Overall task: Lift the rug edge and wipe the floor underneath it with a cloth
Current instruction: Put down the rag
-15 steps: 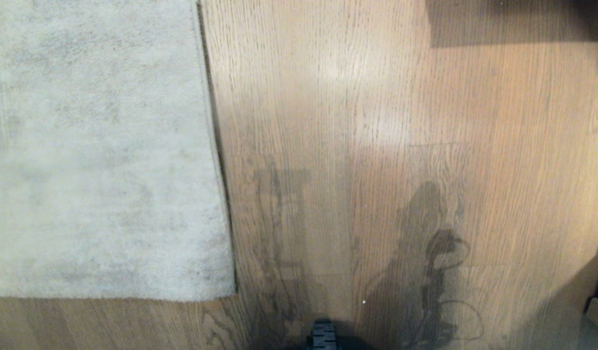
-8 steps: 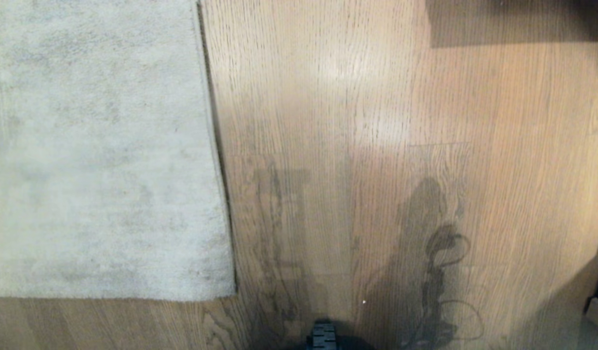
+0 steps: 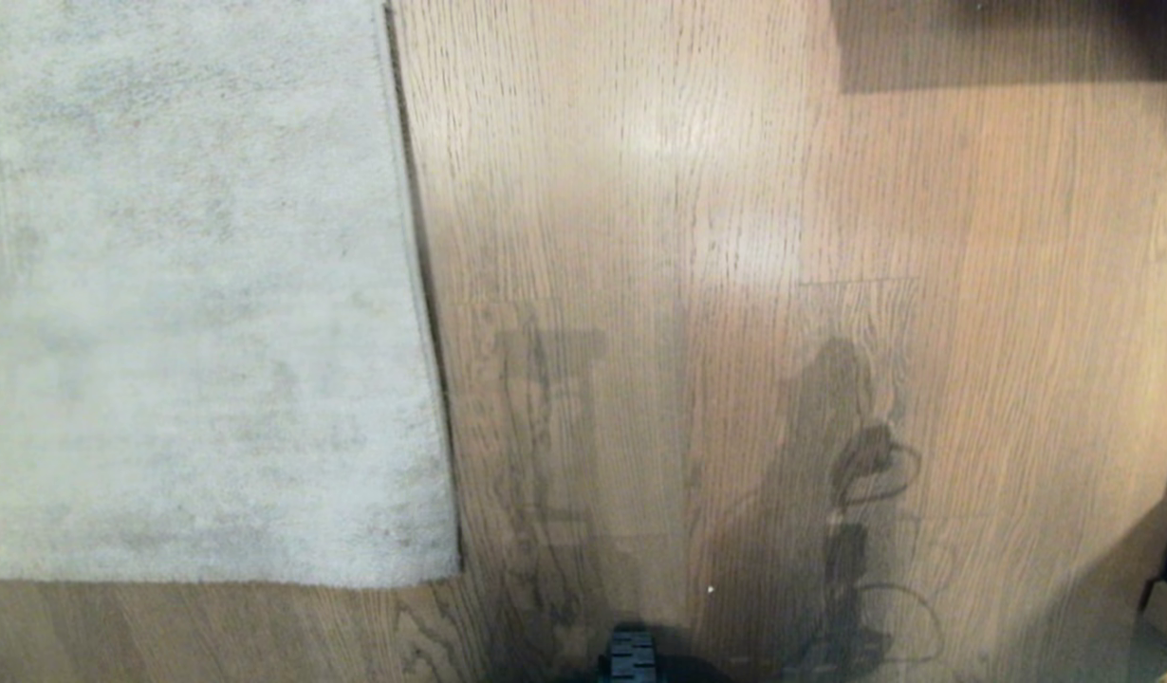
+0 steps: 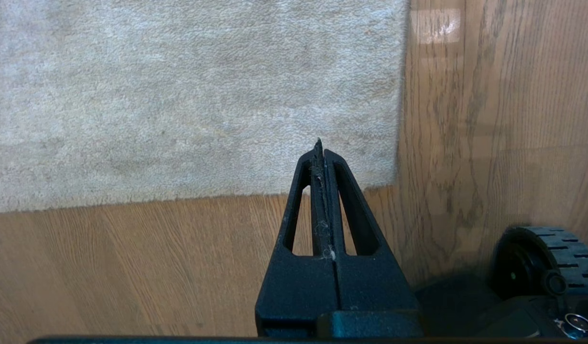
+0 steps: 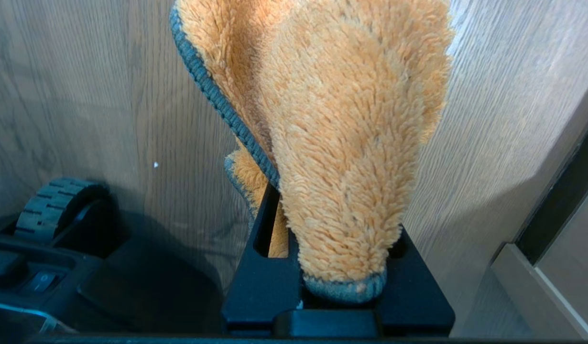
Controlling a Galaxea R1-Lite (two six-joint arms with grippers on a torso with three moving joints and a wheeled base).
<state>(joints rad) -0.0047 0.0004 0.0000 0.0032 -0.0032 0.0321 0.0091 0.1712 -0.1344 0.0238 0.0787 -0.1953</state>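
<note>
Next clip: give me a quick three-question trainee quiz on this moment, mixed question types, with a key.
1. True or false: the rug edge is lifted off the floor.
2. What does the right gripper hold: A) nothing, B) the cloth, C) the rug corner?
3. Fill in: the left gripper is ____ and empty, above the rug's corner.

Key: 1 false, it lies flat. 2 B. 3 shut.
</note>
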